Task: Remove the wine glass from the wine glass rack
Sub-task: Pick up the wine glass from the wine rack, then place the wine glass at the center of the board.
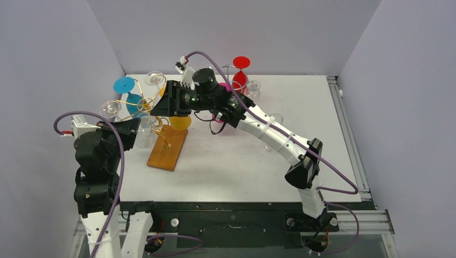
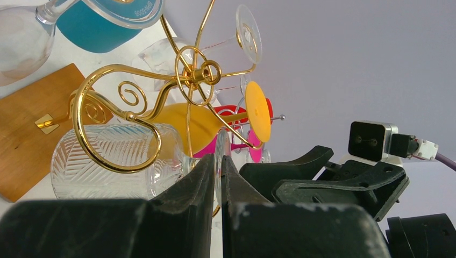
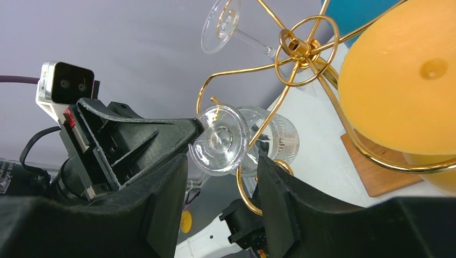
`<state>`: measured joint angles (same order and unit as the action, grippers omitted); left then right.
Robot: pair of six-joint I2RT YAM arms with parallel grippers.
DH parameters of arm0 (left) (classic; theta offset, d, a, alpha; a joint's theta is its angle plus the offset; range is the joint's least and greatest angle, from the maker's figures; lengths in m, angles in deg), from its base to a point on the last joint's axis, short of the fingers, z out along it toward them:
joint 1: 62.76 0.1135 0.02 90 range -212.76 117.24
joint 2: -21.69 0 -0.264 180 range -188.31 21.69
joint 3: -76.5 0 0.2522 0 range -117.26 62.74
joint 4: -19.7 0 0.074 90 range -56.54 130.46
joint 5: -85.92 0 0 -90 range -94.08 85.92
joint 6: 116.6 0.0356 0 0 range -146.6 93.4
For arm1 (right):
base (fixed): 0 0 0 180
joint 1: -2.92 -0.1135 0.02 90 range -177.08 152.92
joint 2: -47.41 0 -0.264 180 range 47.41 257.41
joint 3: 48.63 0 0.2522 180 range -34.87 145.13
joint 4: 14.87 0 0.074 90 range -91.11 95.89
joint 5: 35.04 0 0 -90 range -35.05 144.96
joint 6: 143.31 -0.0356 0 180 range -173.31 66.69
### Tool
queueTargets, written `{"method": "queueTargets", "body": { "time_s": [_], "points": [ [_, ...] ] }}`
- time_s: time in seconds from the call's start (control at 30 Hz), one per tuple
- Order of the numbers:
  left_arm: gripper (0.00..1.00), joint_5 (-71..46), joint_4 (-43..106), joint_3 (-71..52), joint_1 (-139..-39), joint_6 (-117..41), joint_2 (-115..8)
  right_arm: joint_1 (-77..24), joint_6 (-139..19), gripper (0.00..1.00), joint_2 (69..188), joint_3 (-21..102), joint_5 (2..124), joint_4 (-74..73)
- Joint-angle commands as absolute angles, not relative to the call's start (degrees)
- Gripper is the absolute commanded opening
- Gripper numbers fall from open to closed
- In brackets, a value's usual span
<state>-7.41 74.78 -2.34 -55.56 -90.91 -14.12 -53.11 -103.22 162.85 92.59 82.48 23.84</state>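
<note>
Pale lilac walls (image 1: pixel 226 32) enclose a white table (image 1: pixel 242 172) on three sides, evenly lit

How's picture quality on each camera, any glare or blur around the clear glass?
Top view: evenly lit and sharp, but the clear glass nearly vanishes against the white table. Left wrist: gold rack crisp, near fingers almost black. Right wrist: bright glints on that glass's foot; orange glass close, slightly soft.

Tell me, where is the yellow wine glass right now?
In the top view the yellow wine glass hangs on the gold rack on the left side, over the wooden base, right beside the right gripper.
</note>
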Motion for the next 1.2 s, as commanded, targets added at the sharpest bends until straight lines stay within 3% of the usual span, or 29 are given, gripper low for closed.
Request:
{"method": "queueTargets", "body": {
  "time_s": [0.0,0.3,1.17],
  "points": [
    [0.0,-8.7,68.3,-2.9,-55.5,-92.3,-12.9,-53.8,-102.2,0.46,162.6,91.8,83.5,21.7],
    [0.0,-9.4,68.4,-2.0,-55.5,-92.9,-11.8,-54.2,-102.3,0.45,162.2,90.2,84.1,21.2],
    [0.0,-11.4,68.8,-0.9,-55.5,-94.0,-10.1,-54.3,-107.0,0.27,162.7,87.2,89.5,14.8]
  ]
}}
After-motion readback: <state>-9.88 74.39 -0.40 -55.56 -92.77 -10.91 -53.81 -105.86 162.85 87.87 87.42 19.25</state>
